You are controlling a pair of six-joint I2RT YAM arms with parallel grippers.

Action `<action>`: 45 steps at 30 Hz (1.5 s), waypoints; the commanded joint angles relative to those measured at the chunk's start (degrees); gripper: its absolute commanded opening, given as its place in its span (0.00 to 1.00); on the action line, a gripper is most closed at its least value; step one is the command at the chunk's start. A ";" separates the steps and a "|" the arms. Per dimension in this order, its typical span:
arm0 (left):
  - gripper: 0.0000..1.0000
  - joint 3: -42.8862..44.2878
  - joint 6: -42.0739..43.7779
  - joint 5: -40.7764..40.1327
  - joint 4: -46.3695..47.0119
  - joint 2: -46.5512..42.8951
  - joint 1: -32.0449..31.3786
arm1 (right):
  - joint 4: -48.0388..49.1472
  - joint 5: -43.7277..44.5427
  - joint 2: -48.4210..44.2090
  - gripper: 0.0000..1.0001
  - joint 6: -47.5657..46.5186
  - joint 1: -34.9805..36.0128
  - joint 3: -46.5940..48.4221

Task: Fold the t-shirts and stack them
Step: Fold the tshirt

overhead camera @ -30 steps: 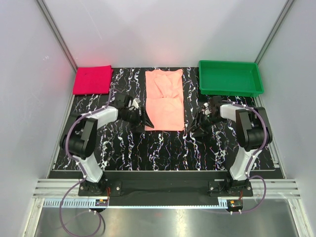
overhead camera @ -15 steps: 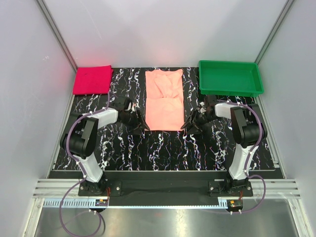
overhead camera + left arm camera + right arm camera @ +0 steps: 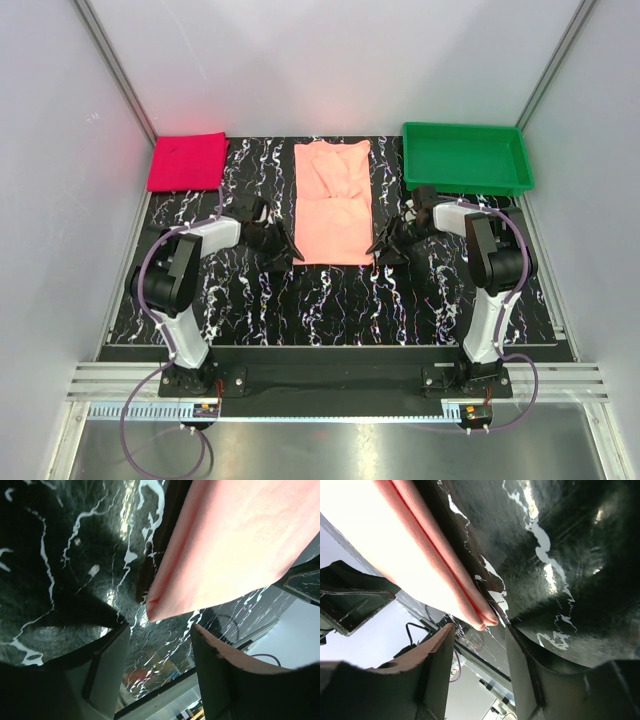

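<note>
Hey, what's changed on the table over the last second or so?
The right gripper slid left to the near right corner of the pink t-shirt; the left gripper barely shifted at the near left corner. Both jaws are open, nothing gripped. The t-shirt, red folded shirt and green tray stayed put.

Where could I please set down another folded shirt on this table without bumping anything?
The widest bare table is the near strip, between the salmon shirt and the arm bases. A narrower strip lies between the red shirt and the salmon shirt. Crowded: the salmon shirt's near corners, where the open left hand and right hand flank it.
</note>
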 commanded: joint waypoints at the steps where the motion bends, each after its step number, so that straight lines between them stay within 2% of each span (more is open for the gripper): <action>1: 0.58 -0.08 0.59 -5.95 1.35 4.20 0.07 | 0.75 9.21 2.72 0.53 -1.97 0.42 0.56; 8: 0.52 1.94 0.50 -6.39 1.17 7.19 0.07 | 0.93 8.95 4.39 0.50 -1.97 1.82 1.88; 14: 0.42 3.08 1.29 -6.30 0.91 8.25 0.07 | 1.01 9.74 4.92 0.49 -2.14 3.06 2.05; 18: 0.33 3.35 2.26 -6.13 0.56 8.69 0.07 | 1.10 9.92 5.71 0.36 -2.49 3.23 2.40; 21: 0.11 3.96 3.75 -6.21 -0.67 9.30 0.07 | 1.02 10.09 6.06 0.21 -2.93 3.32 2.67; 22: 0.05 4.05 4.10 -6.39 -1.11 9.39 0.07 | 0.93 10.18 6.06 0.09 -3.19 3.23 2.67; 23: 0.00 4.14 4.80 -6.56 -1.72 9.30 0.07 | 0.84 10.09 6.15 0.04 -3.37 3.23 2.75; 24: 0.00 4.05 5.24 -6.91 -2.08 9.30 0.07 | 0.75 9.83 6.15 0.00 -3.55 3.32 2.58; 29: 0.00 0.10 6.48 -7.70 -2.17 5.54 -0.54 | -0.13 10.00 2.73 0.00 -5.13 4.55 -0.14; 33: 0.00 -7.08 6.13 -8.94 -2.17 -2.53 -3.43 | -0.66 10.35 -2.54 0.00 -6.01 7.18 -6.62; 42: 0.00 -23.01 -3.97 -13.76 -1.55 -22.50 -19.42 | 2.59 10.35 -20.82 0.00 -0.05 13.33 -25.78; 45: 0.00 -27.41 -7.93 -15.61 -3.22 -30.49 -24.43 | 2.16 10.97 -29.94 0.00 3.03 16.32 -31.58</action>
